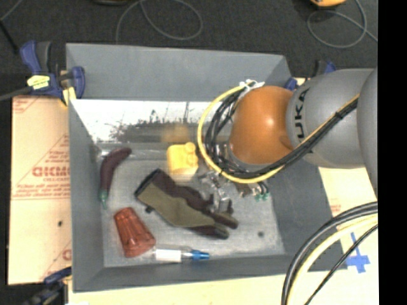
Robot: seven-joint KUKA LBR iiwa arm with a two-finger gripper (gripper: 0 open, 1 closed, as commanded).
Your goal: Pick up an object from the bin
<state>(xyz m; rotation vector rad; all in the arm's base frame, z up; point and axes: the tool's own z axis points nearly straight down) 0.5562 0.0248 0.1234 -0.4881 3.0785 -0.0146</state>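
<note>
Camera view, centre frame: the gripper (218, 194) hangs low over the dark olive glove (172, 207) below the yellow block (181, 157) — likely lining up a grab; clenched or released, can't tell.

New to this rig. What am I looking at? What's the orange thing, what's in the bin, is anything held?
One camera looks down into the grey metal bin from above, slightly sideways. The grey arm entering from the right is a KUKA robot arm; the orange dome with cables is a cover on its wrist, not a bin item. Below it, the gripper sits over the right end of a dark olive-brown cloth, perhaps a glove. Also in the bin: a yellow toy block, a dark purple eggplant-like toy, a reddish cup-like piece and a white pen with a blue cap. Whether anything is gripped, I can't tell.
</note>
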